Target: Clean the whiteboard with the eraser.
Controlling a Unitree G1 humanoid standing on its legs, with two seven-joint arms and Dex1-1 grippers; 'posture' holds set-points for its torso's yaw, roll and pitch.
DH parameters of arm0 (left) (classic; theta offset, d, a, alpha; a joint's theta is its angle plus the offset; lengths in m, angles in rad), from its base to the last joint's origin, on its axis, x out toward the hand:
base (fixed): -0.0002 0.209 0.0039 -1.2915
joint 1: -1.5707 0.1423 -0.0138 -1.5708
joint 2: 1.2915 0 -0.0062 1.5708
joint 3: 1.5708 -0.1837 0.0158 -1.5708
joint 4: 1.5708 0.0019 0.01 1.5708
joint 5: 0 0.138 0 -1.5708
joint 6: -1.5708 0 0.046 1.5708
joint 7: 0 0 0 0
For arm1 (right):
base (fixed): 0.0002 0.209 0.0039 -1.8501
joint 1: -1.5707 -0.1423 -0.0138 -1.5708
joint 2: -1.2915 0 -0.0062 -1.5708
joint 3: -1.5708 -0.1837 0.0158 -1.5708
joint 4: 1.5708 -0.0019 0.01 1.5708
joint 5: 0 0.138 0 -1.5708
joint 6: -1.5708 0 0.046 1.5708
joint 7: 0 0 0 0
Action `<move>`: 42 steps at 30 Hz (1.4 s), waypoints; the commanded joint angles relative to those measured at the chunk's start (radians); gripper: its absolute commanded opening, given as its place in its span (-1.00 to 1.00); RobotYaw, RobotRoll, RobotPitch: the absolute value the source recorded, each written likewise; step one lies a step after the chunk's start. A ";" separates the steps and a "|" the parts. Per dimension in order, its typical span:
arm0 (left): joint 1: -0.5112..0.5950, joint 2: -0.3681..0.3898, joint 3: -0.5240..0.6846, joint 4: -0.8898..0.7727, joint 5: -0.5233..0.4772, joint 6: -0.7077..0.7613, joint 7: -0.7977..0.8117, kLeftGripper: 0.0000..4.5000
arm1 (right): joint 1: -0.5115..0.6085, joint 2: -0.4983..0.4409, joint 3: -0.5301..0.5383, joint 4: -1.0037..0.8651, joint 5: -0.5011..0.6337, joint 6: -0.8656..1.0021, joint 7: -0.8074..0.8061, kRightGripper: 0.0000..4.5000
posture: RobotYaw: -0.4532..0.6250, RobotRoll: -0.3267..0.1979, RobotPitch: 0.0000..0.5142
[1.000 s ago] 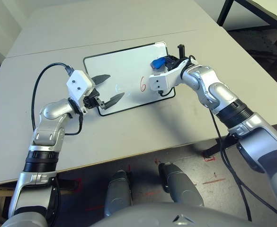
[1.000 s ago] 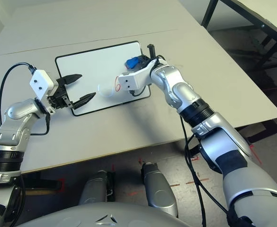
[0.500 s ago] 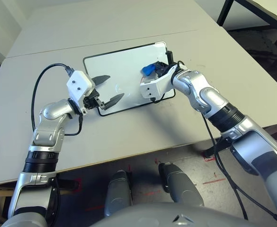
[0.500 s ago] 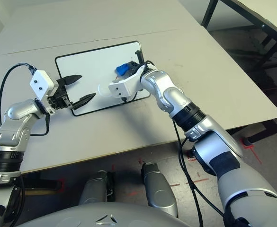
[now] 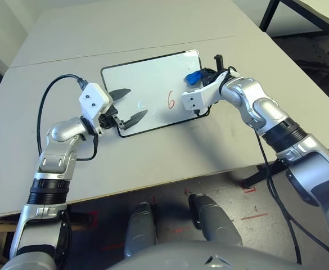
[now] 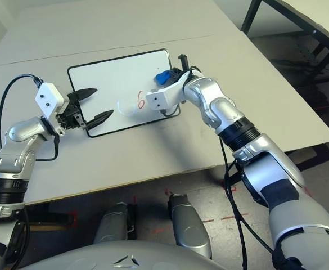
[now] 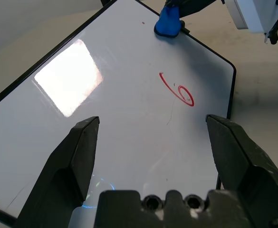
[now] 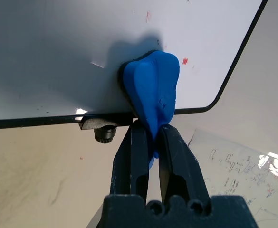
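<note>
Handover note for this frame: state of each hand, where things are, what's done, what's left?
Right hand: shut on the eraser, pressing it on the whiteboard at its right edge, beside a side clip.
Left hand: open, over the board's near-left corner, holding nothing.
Done: eraser grasped and on the board.
Left: a red mark remains mid-board, left of the eraser; wipe it off.

One red hand-drawn "6" on the glossy white black-framed whiteboard (image 5: pixel 147 93). No other legible text.
</note>
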 commanded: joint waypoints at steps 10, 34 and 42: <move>0.030 0.054 0.028 0.033 -0.002 -0.004 -0.033 1.00 | 0.018 0.082 -0.014 -0.137 0.032 0.006 0.059 -0.95 | -0.56 0.25 -0.51; 0.046 0.073 0.054 0.017 -0.006 0.019 -0.035 1.00 | 0.065 0.185 0.064 -0.065 -0.005 -0.040 0.071 -0.95 | -0.52 0.25 -0.47; 0.057 0.071 0.058 0.000 -0.007 0.024 -0.029 1.00 | 0.065 0.206 0.088 -0.040 0.006 -0.075 0.080 -0.95 | -0.49 0.25 -0.47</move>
